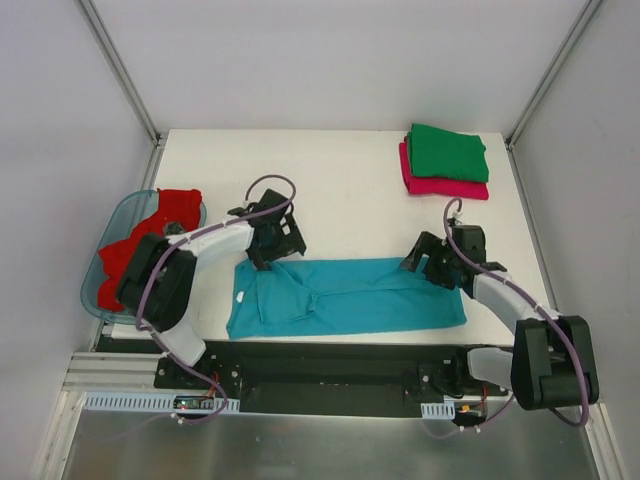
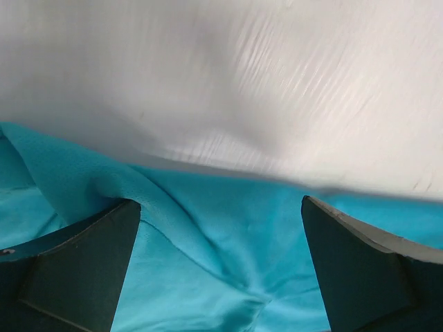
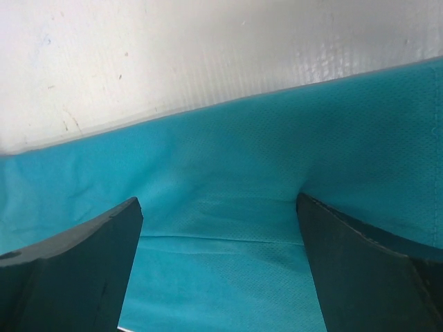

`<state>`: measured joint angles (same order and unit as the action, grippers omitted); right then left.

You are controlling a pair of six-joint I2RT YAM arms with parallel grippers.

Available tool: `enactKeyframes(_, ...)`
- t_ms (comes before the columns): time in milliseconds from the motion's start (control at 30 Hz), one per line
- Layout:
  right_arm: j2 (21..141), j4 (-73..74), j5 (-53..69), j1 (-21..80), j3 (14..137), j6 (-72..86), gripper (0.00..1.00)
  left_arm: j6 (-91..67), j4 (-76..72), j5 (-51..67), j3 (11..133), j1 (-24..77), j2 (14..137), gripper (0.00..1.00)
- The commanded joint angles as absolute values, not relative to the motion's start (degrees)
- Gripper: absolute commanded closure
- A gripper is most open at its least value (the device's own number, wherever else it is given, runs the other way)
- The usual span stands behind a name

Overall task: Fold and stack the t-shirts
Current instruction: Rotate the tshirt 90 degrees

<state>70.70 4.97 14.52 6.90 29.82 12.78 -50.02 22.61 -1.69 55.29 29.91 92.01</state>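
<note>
A teal t-shirt [image 1: 345, 297] lies in a long strip across the table's near side. My left gripper [image 1: 268, 252] is open, its fingers pressed down on the shirt's far left edge [image 2: 208, 228]. My right gripper [image 1: 428, 268] is open over the shirt's far right edge [image 3: 228, 207], fingers set wide on the cloth. A green t-shirt [image 1: 447, 152] lies folded on a folded pink-red t-shirt [image 1: 445, 186] at the far right. A red t-shirt [image 1: 150, 232] hangs out of the basket. A bit of a grey shirt is in view in the basket.
A translucent blue plastic basket [image 1: 95, 288] stands at the table's left edge beside the left arm. The white table [image 1: 340, 190] is bounded by grey walls on three sides.
</note>
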Motion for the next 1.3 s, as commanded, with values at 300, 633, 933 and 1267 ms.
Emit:
enactKeyframes(300,52.92,13.0,17.58,11.42,18.2,18.98,0.04,-49.66,23.73,4.65,84.43,26.02,119.25,0.01)
enactKeyframes(633,53.6,9.24,18.02,25.81,15.55,25.75,0.04,-52.55,25.14,11.06,123.17,21.71,145.07,0.01)
enactKeyframes(933,64.41,-7.64,13.72,52.35,20.19,30.6,0.04,-68.28,4.06,21.28,142.12,21.44,162.07,0.01)
enactKeyframes(1267,85.95,-5.89,12.84,62.31,37.34,25.58,0.04,-62.94,-7.03,14.95,146.51,23.91,164.36,0.01)
